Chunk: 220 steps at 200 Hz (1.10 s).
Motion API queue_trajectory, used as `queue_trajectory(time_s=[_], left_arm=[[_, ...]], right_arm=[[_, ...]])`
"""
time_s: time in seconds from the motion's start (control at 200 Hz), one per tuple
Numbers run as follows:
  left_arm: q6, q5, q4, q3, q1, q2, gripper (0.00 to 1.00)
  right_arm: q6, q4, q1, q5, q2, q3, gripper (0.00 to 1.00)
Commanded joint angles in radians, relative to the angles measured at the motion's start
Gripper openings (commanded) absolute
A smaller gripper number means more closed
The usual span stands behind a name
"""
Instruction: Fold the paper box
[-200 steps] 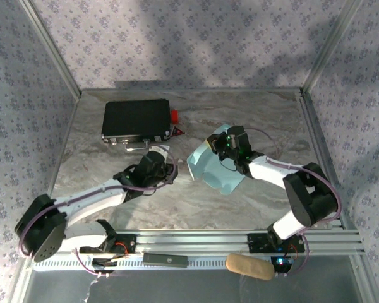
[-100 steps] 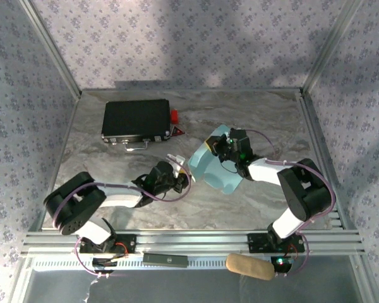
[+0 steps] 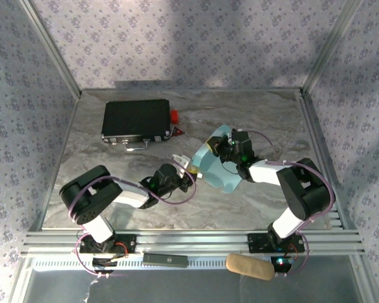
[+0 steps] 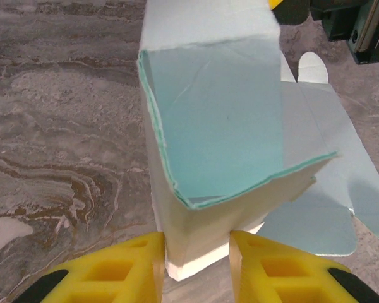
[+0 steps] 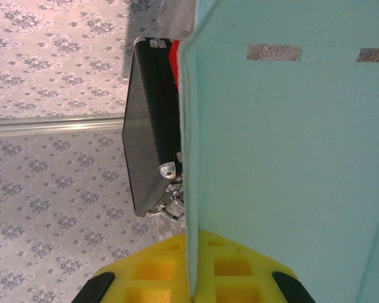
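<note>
So, mid-fold: the paper box (image 3: 218, 169) sits right of centre on the table (image 3: 265, 117), well apart from the black case (image 3: 136, 118) at the far left. It is partly formed: the left wrist view shows one panel stood up into an open square tube, with rounded flaps lying flat on the marble beyond it

The right gripper (image 3: 224, 146) is clamped together on thin card at the far upper edge of the box. In its wrist view the card edge runs straight down into the yellow pads (image 5: 230, 268), holding that wall upright

The left gripper (image 3: 184, 169) is low at the box's near-left corner, jaws apart with the folded corner between the fingers (image 4: 142, 265). Card looks touching or just beside both fingers; cannot tell if they actually pinch it

Step in hand, as I read it: bracing the tube while the left side takes hold of the near corner. Next move likely calls for the left jaws to close gently on that corner, then crease or tuck a side flap. Risk is crushing the thin wall or dragging the box out of the right grip
</note>
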<state>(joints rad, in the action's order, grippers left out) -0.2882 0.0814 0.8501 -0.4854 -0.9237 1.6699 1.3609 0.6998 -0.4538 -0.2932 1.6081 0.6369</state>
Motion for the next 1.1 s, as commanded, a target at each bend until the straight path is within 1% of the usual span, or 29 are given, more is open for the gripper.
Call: queue_trajectory(time_s=[0.0,0.195,0.255,0.415,0.475,0.595,0.68,0.839,0.984,1.094], left_arm=[[0.014,0.039,0.089,-0.039,-0.019,0.017,0.32],[0.020,0.067,0.099,-0.075,-0.050,0.047,0.31],[0.022,0.095,0.100,-0.083,-0.060,0.055,0.31],[-0.009,0.213,0.069,-0.116,-0.070,0.077,0.32],[-0.020,0.253,0.075,-0.125,-0.076,0.090,0.34],[-0.022,0.296,0.101,-0.141,-0.094,0.121,0.38],[-0.023,0.348,0.090,-0.160,-0.108,0.139,0.41],[-0.046,0.446,0.108,-0.171,-0.123,0.167,0.41],[-0.052,0.486,0.121,-0.192,-0.131,0.197,0.41],[-0.055,0.491,0.134,-0.201,-0.131,0.217,0.36]], right_arm=[[-0.015,0.023,0.003,-0.010,0.014,-0.016,0.00],[-0.006,0.040,-0.001,0.002,0.013,-0.021,0.00],[-0.006,0.044,-0.003,0.007,0.012,-0.023,0.00],[0.002,0.060,-0.014,0.029,0.009,-0.038,0.00],[0.011,0.068,-0.017,0.038,0.009,-0.047,0.00],[0.030,0.076,-0.022,0.052,0.009,-0.055,0.00],[0.045,0.081,-0.022,0.062,0.007,-0.061,0.00],[0.074,0.089,-0.027,0.074,0.006,-0.070,0.00],[0.076,0.109,-0.042,0.102,0.000,-0.085,0.00],[0.075,0.129,-0.058,0.122,0.006,-0.098,0.00]])
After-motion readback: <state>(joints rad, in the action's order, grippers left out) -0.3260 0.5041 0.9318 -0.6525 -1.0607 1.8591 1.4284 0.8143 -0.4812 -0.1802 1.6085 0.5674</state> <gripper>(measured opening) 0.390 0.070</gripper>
